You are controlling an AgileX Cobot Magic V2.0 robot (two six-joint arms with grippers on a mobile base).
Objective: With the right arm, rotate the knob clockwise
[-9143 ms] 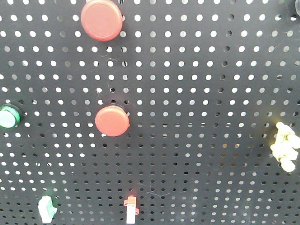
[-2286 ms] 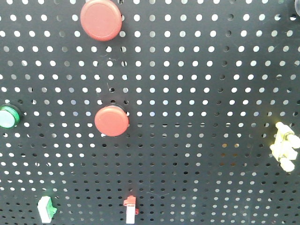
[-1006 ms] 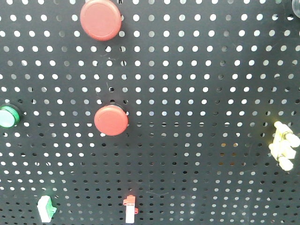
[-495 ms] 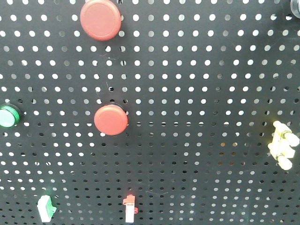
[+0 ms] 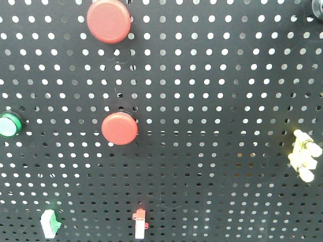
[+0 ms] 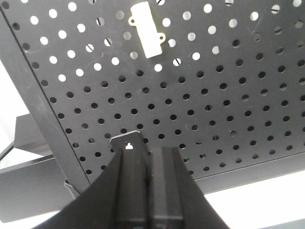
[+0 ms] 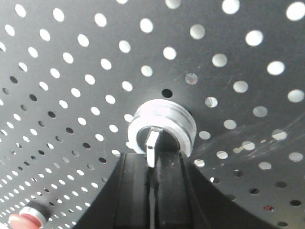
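In the right wrist view the knob [image 7: 164, 120] is a silver ring on the black pegboard [image 7: 71, 57], with a narrow white handle [image 7: 152, 145] standing out of its middle. My right gripper [image 7: 151, 162] is up against the knob, its jaws shut on the white handle, which stands nearly upright and leans a little right. A dark round edge at the front view's top right corner [image 5: 318, 7] may be the same knob. My left gripper [image 6: 148, 152] is shut and empty, close to the pegboard's lower edge. Neither gripper shows in the front view.
The pegboard [image 5: 212, 101] carries two red round buttons [image 5: 108, 21] [image 5: 119, 129], a green button [image 5: 9, 124], a yellow fitting [image 5: 304, 156], a white-green switch [image 5: 49, 224] and a red-white switch [image 5: 140, 224]. A white block [image 6: 147, 29] hangs above my left gripper.
The things on the pegboard have shifted only a few pixels in the front view. Nothing else has visibly changed.
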